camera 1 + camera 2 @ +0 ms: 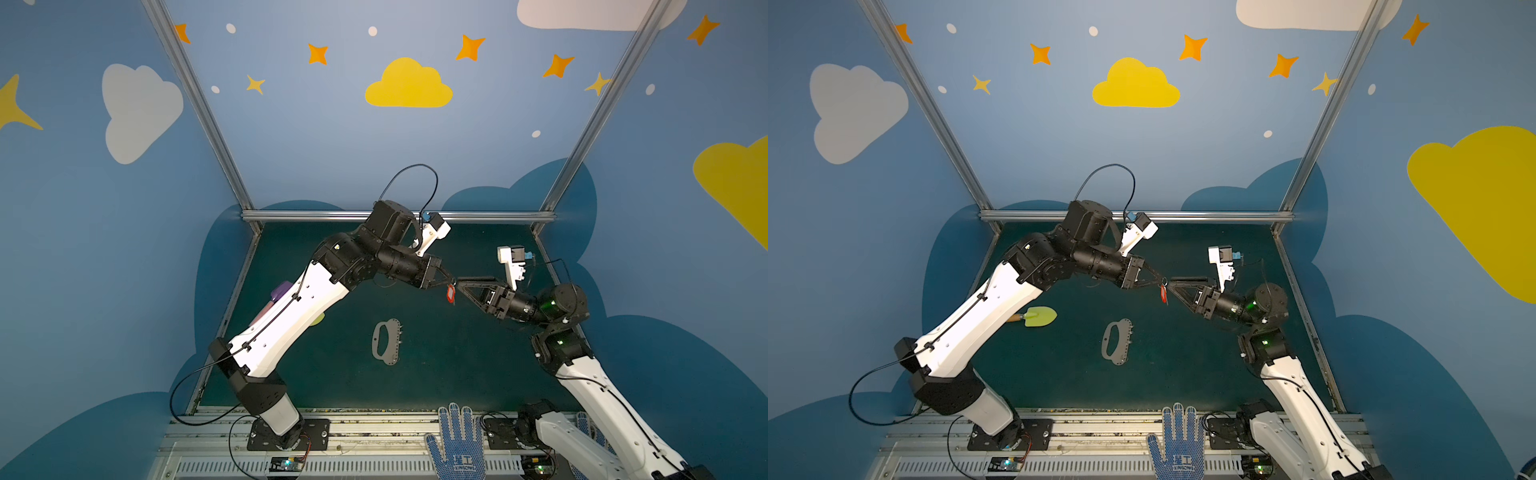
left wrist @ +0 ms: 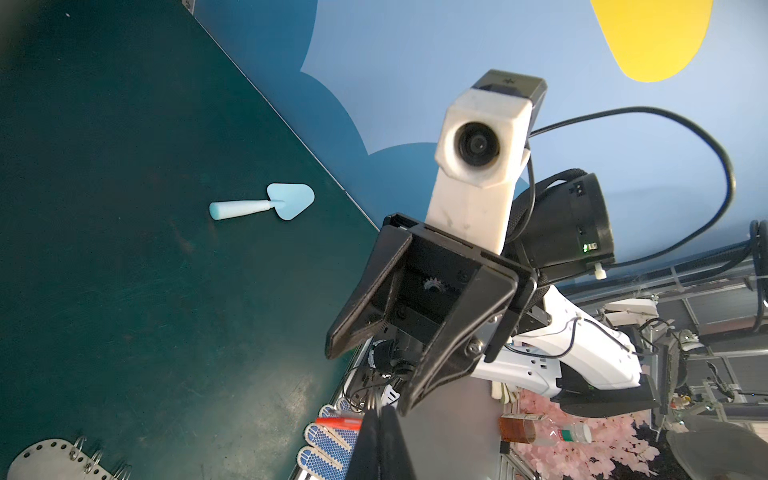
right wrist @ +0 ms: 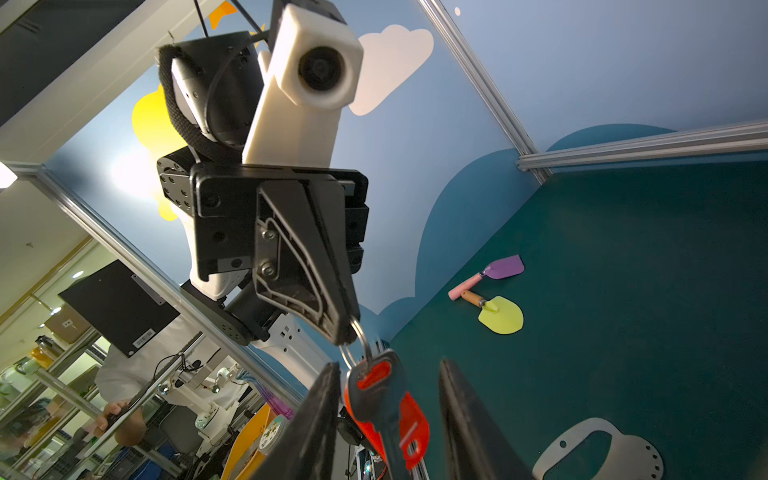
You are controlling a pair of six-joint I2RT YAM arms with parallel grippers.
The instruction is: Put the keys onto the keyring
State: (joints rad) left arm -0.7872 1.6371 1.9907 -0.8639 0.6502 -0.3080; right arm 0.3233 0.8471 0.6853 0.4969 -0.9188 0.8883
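two grippers meet in mid-air: the left gripper (image 3: 347, 332), jaws pinching the split ring (image 3: 362, 337), dangles the keys (image 3: 386, 399) between the spread jaws of the right gripper (image 2: 370, 378), seemingly untouched and ready for handover, while the keyring (image 1: 394, 347) lies apart on the tabletop (image 1: 457, 365).

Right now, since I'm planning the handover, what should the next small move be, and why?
Probably close the right gripper on the keys: its open jaws flank them as they dangle by a split ring from the shut left gripper, while the keyring lies on the table.
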